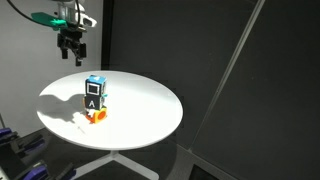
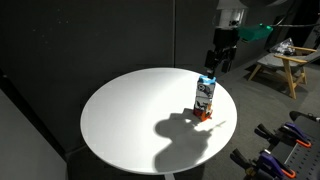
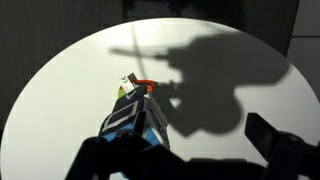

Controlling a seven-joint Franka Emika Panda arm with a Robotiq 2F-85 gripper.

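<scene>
Exterior view: tool [image 1: 72,56] fully open, empty, clear of stack [image 1: 95,92].

- A round white table [image 1: 150,100] stands on a white pedestal foot [image 1: 118,160].
- Black panels stand close behind the table.
- A light wooden frame [image 2: 280,60] stands well beyond the table's rim.
- Purple-handled gear [image 2: 288,140] sits low beside the table, blurred.

- One round white surface [image 1: 150,108].
- One blue-topped stack of blocks [image 1: 95,92], marked with one letter A, seen in all three views.
- One small orange piece [image 1: 97,116] at the foot of the stack.
- One robot arm [image 2: 240,22], with one pair of jaws.
- One wooden armchair [image 2: 285,62] in the background of an exterior view.
</scene>
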